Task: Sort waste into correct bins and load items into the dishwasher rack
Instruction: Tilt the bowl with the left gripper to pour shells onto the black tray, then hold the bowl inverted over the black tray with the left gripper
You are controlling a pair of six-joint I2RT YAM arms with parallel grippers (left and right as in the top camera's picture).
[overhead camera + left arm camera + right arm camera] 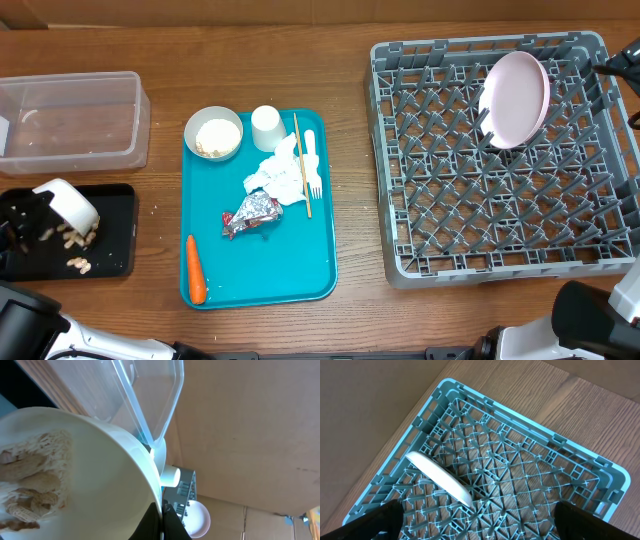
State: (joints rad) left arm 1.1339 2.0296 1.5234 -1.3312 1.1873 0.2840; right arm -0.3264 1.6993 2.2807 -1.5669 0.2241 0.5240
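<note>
The left gripper point(38, 215) is closed on the rim of a small white bowl point(68, 204), which is held tilted over the black tray point(115, 215) at 8 o'clock. Pale nuts point(78, 263) lie on that tray. The right gripper point(480, 527) hangs with fingers spread wide, holding nothing, above the dishwasher rack point(378, 160) at 3 o'clock. The pink-white plate point(515, 98) stands on edge between the pegs toward the rack's 1 o'clock corner.

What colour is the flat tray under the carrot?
Teal. The large flat rectangular tray shows best overhead.
</note>
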